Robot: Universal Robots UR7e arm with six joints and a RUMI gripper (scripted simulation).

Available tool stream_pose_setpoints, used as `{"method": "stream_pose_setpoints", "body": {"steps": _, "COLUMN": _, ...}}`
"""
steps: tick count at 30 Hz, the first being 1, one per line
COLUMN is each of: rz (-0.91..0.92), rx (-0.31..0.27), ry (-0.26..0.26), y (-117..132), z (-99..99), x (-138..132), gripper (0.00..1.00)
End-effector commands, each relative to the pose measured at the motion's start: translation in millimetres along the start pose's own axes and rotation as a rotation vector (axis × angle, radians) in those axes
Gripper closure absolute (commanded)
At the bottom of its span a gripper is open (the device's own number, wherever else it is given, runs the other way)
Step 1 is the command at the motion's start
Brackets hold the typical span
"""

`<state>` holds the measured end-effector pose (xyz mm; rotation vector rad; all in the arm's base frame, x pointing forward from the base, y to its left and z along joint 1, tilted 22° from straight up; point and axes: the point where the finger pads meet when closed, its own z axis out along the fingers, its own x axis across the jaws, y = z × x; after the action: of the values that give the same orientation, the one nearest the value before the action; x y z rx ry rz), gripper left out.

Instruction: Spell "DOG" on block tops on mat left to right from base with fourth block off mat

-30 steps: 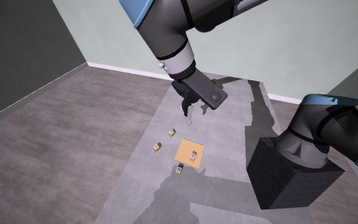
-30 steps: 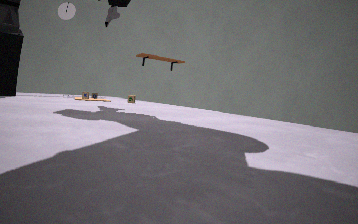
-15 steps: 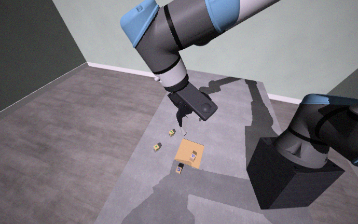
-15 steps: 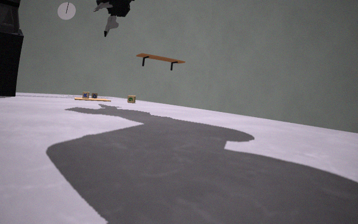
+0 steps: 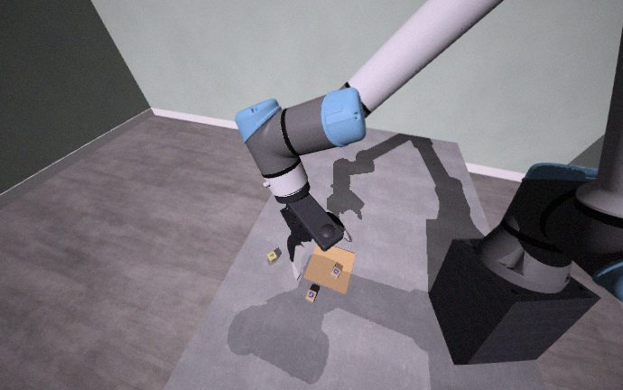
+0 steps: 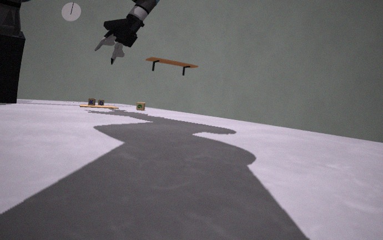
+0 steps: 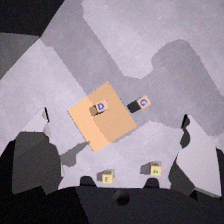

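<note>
The tan mat [image 5: 344, 255] [image 6: 110, 107] [image 7: 100, 140] bears the block with a blue D on top [image 5: 336, 272] [image 7: 101, 106]. The block with a blue G on top [image 5: 311, 294] [image 7: 144, 102] stands just off the mat. A block with a green E on top [image 7: 107, 177] and another with a green mark like a 4 or A [image 5: 272, 255] [image 7: 155, 170] stand off the mat, farther from the base; the gripper hides the E block in the top view. No top face shows an O. My gripper [image 5: 323, 258] [image 6: 104, 56] [image 7: 116, 112] is open and empty, high above the mat area.
The robot's dark pedestal [image 5: 510, 317] [image 6: 9, 70] stands on the base side of the table. A shelf [image 6: 172, 61] and a clock [image 6: 71, 11] hang on the wall. The arm's shadow falls across part of the mat and the G block. The table edge [image 5: 216, 293] runs beyond the green-lettered blocks.
</note>
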<state>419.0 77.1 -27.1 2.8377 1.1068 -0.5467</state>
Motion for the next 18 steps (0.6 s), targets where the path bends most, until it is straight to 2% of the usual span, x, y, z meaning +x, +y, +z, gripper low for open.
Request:
{"method": "stream_pose_setpoints", "body": {"steps": 1, "rz": -0.015, "rx": 0.069, "ry": 0.119, "y": 8.3, "z": 37.8, "x": 36.9, "gripper": 0.0}}
{"method": "stream_pose_setpoints", "body": {"steps": 4, "rz": -0.021, "rx": 0.088, "ry": 0.158, "y": 10.3, "z": 47.8, "x": 46.9, "gripper": 0.0}}
{"method": "stream_pose_setpoints", "body": {"steps": 18, "rz": -0.023, "rx": 0.096, "ry": 0.176, "y": 11.2, "z": 52.1, "x": 51.2, "gripper": 0.0}}
